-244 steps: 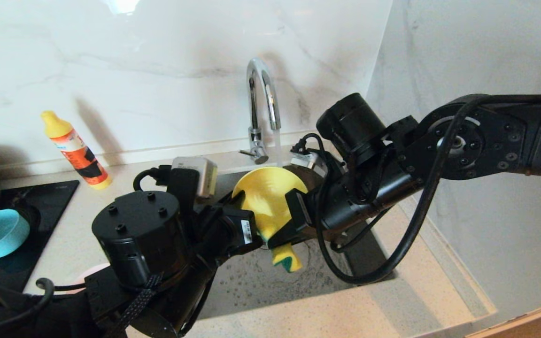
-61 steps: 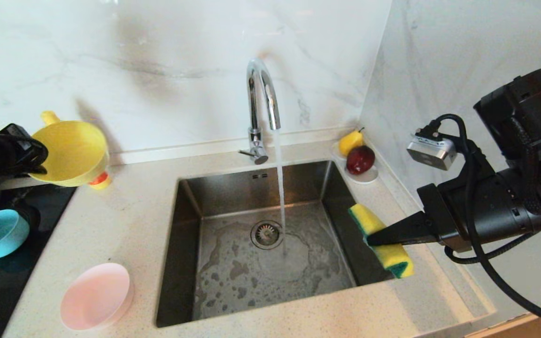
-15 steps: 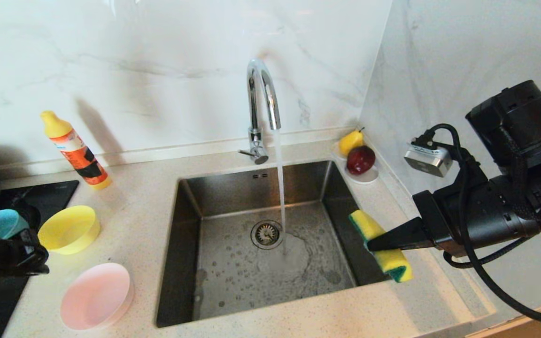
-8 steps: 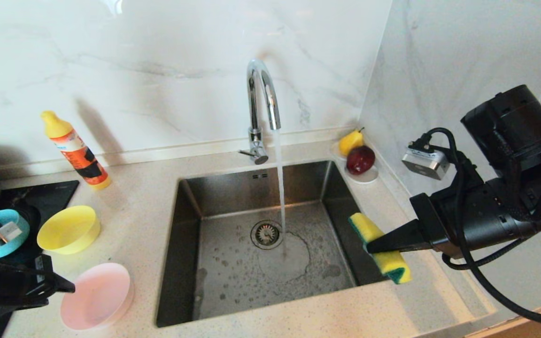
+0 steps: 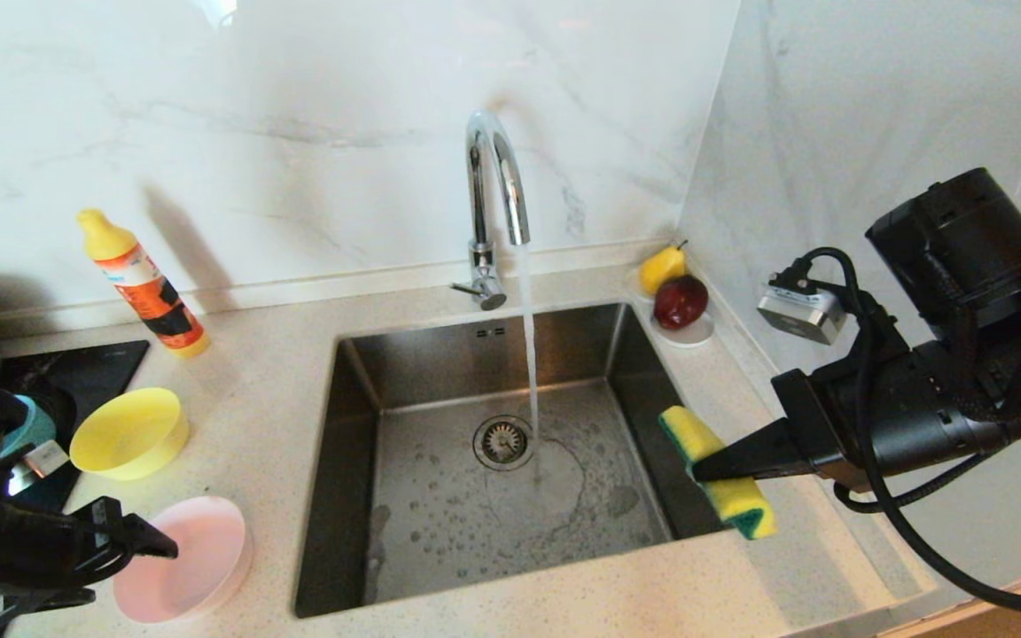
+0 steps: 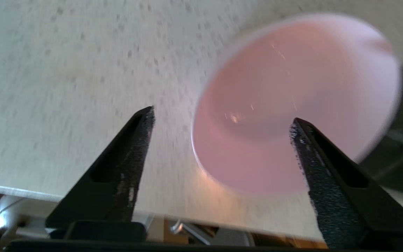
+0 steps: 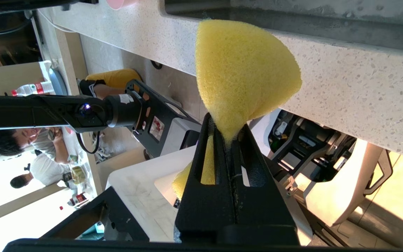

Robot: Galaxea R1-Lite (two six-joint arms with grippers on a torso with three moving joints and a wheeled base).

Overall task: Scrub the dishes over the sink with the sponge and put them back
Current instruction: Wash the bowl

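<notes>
The pale pink bowl (image 5: 196, 554) sits on the counter left of the sink (image 5: 440, 354). My left gripper (image 5: 134, 571) hovers at its left rim, open and holding nothing. In the left wrist view the pink bowl (image 6: 292, 80) fills the space ahead of the left gripper (image 6: 222, 114), with its near rim between the spread fingers. The yellow bowl (image 5: 129, 432) stands behind it. The light blue bowl (image 5: 30, 424) is mostly hidden by my left arm. My right gripper (image 5: 697, 468) hangs at the sink's right edge, shut on the sponge (image 5: 728, 483). The right wrist view shows the sponge (image 7: 243, 70) squeezed in the right gripper (image 7: 226, 127).
Water runs from the tap (image 5: 497, 195) onto the sink floor just right of the drain strainer (image 5: 503, 441). An orange detergent bottle (image 5: 143, 283) stands at the back left. A white saucer (image 5: 692, 335) with a pear and a red fruit sits at the back right. A black hob (image 5: 85, 377) lies far left.
My left gripper has opened and moved from over the sink to the pink bowl. The right arm has moved to the sink's right edge with the sponge.
</notes>
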